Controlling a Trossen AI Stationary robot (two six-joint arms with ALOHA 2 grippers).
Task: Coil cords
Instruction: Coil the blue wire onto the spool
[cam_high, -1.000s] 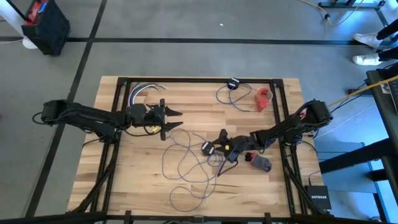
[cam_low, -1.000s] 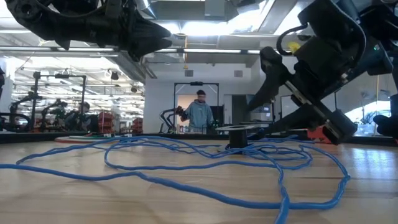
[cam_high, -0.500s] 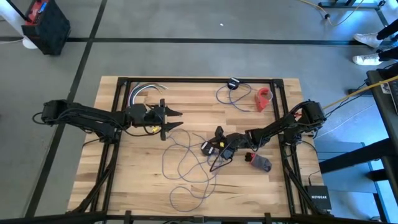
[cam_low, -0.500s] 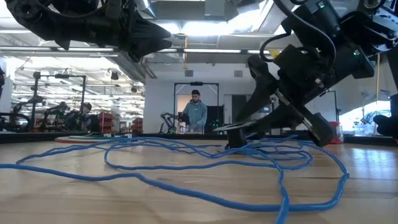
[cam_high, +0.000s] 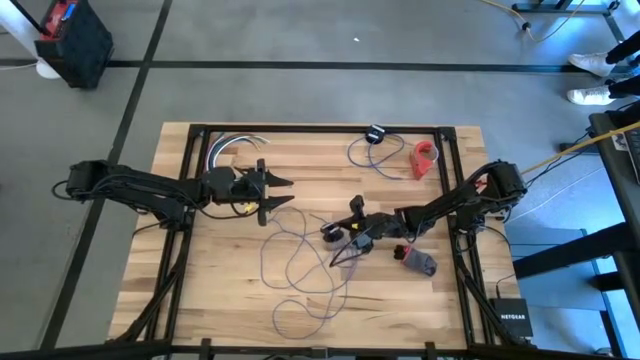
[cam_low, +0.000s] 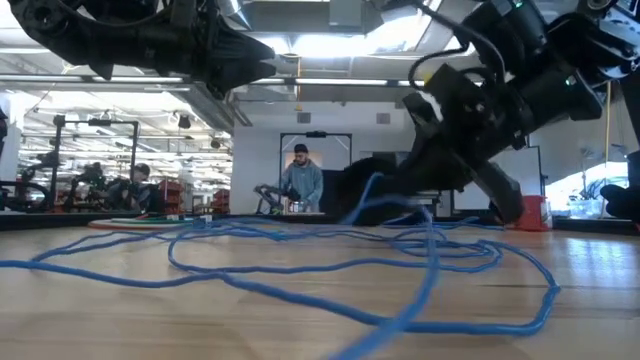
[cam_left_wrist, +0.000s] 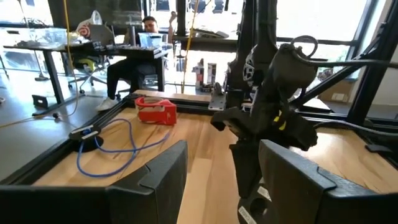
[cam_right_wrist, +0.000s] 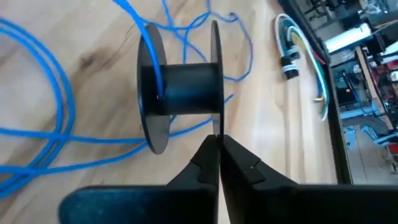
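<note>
Blue cord (cam_high: 300, 262) sprawls in loose loops over the middle of the wooden surface (cam_high: 220, 290); a second small loop (cam_high: 366, 155) lies near the far edge beside a red tape holder (cam_high: 425, 157).

High view: right pincer (cam_high: 345, 232) sits at the spool (cam_high: 331, 232). Left pincer (cam_high: 283, 194) hangs apart, fingers spread, empty.

Low view: the spool end hangs clear of the surface, cord trailing down.

Left wrist view: fingers wide, nothing between.

Right wrist view: fingers pinched shut on the black spool's rim (cam_right_wrist: 215, 74).

Judgement: coiling barely begun; nearly all cord unwound.
</note>
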